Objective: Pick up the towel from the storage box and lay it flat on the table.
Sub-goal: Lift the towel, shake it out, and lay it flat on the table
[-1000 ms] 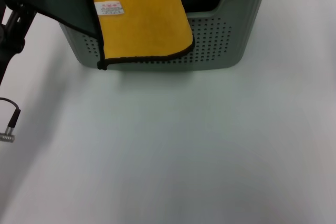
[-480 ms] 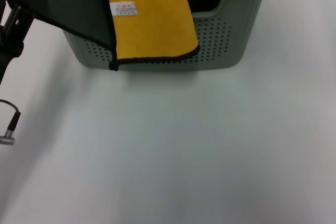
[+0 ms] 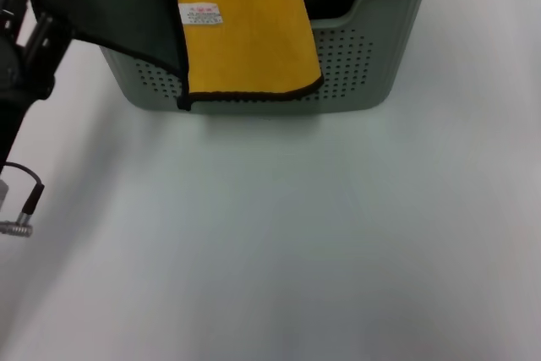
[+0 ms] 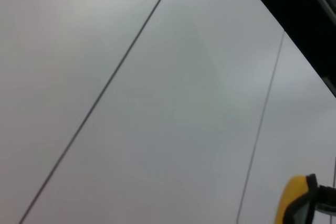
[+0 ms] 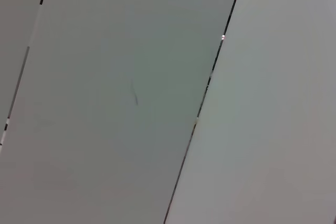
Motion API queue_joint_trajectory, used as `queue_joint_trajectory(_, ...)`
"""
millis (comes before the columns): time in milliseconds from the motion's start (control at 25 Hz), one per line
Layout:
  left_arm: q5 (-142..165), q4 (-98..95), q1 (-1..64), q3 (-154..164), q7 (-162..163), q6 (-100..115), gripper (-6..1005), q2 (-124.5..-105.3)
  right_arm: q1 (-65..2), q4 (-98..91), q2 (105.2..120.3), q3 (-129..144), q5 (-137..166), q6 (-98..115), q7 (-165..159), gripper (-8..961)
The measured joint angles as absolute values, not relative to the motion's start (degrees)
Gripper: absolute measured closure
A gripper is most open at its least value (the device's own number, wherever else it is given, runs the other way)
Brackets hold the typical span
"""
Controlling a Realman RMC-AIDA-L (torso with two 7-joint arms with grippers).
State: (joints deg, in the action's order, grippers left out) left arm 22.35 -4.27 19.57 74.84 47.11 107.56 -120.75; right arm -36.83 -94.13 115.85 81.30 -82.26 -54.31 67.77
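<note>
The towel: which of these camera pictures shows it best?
The head view. There the towel hangs over the front wall of the storage box, yellow face, dark face and black edging all plain. The left wrist view catches only a small yellow corner; the right wrist view shows none of it.

mustard-and-dark-green towel, dotted sage storage box, white table

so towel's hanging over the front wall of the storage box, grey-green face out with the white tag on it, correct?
Not quite: the flap of the towel over the storage box front wall shows its mustard-yellow face, and the white tag sits on that. The head view shows it.
</note>
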Motion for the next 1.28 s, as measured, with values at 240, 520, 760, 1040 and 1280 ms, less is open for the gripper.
queue_joint_trajectory(240,23.7,-4.3,19.7,74.9,46.8,107.6,228,-120.69,-36.8,-94.1,115.84,81.0,-82.4,-54.2,67.8,951)
queue_joint_trajectory(520,23.4,-4.5,18.8,74.8,46.8,108.7,413,-120.67,-36.7,-94.0,115.8,80.3,-82.3,-54.1,67.5,951)
queue_joint_trajectory(760,23.3,-4.4,18.7,74.8,46.8,108.9,664,-120.58,-36.2,-94.0,115.86,80.3,-82.4,-54.1,67.5,951)
queue_joint_trajectory(1040,23.7,-4.3,18.7,74.9,46.6,108.9,752,-120.58,-35.9,-94.1,115.92,80.2,-82.5,-54.3,67.5,951)
queue_joint_trajectory(1280,23.5,-4.2,18.7,74.9,46.1,108.9,866,-120.67,-35.8,-94.0,115.93,80.3,-82.4,-54.3,67.7,951)
